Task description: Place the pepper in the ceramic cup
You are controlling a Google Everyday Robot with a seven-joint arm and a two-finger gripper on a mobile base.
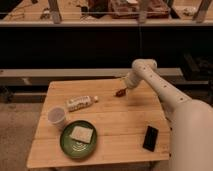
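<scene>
The pepper (pixel 120 93) is a small dark red-brown piece on the far right part of the wooden table (pixel 120 122). My gripper (pixel 125 88) is at the end of the white arm, near the pepper's upper right side, open and above the table, not touching it. The ceramic cup (pixel 56 117) is pale and round. It stands upright near the table's left edge, far to the left of the gripper.
A white-labelled bottle (pixel 80 103) lies on its side between the cup and the pepper. A green plate (pixel 67 145) with a pale sponge (pixel 81 133) sits at the front left. A black phone (pixel 151 138) lies at the front right. Dark shelving stands behind the table.
</scene>
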